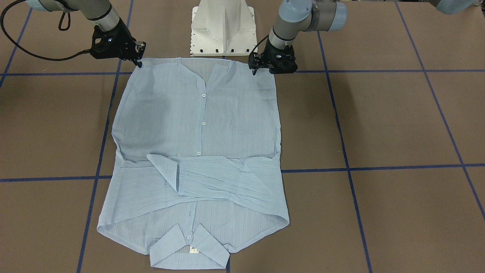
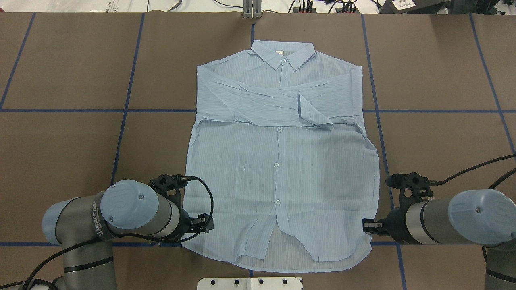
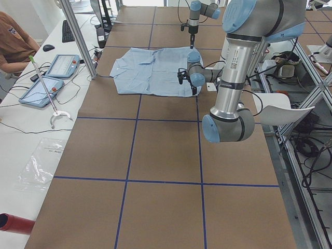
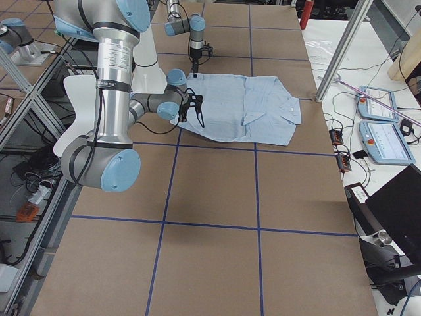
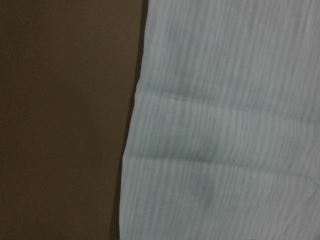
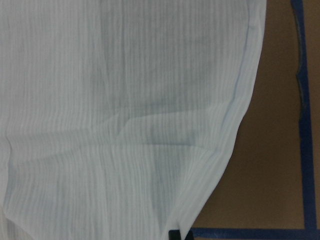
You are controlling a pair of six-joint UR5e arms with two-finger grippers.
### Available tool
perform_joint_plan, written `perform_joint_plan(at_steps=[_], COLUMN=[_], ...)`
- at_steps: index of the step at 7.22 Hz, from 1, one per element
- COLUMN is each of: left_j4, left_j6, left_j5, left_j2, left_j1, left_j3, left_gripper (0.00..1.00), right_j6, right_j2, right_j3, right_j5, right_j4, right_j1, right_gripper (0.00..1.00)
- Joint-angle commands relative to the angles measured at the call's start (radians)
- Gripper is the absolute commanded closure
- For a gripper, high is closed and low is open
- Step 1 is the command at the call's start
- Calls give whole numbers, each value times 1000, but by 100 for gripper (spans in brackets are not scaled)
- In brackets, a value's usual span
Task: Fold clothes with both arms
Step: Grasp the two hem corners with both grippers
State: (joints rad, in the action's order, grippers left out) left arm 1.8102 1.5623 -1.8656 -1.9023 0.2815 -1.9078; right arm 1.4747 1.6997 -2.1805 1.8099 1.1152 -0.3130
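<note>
The light-blue striped shirt [image 1: 197, 125] lies flat on the brown table, front up, with both sleeves folded across the chest. Its collar [image 2: 282, 54] is on the far side from me. My left gripper [image 2: 203, 225] is low at the hem's left corner, its jaws apart; it is on the right in the front view [image 1: 254, 70]. My right gripper [image 2: 367, 226] is low at the hem's right corner, its jaws closed. The hem lies flat at the left corner, but the right corner is held up in my right gripper. Both wrist views show close fabric [image 5: 225, 125] and its edge [image 6: 235, 125].
The white pedestal [image 1: 223, 26] stands just behind the hem, between my arms. Blue tape lines [image 2: 125, 110] grid the table. An operator [image 3: 13, 44] sits at a side bench with tablets [image 3: 41, 88]. Aluminium posts [image 3: 78, 36] stand at the far edge.
</note>
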Motion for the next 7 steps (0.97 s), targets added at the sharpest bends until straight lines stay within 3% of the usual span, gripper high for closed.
perform_joint_plan(at_steps=[1,2,3,7], left_j4=[-34,-35,-37,-38], left_j6=[1,1,2,1], left_j5=[0,0,0,-1], left_j2=[2,0,2,2], left_j1=[-1,-1,-1,-16], left_j3=[-7,-10,-8,7], left_gripper=[24,35,39,42], right_j6=[-1,-1,-1,-1], right_j2=[1,3,6,5], right_j3=[-2,-2,-4,-4], right_j5=[2,2,2,8], right_j4=[0,0,0,0], right_j1=[-9,-11,-15,-21], right_gripper=[100,100,100,100])
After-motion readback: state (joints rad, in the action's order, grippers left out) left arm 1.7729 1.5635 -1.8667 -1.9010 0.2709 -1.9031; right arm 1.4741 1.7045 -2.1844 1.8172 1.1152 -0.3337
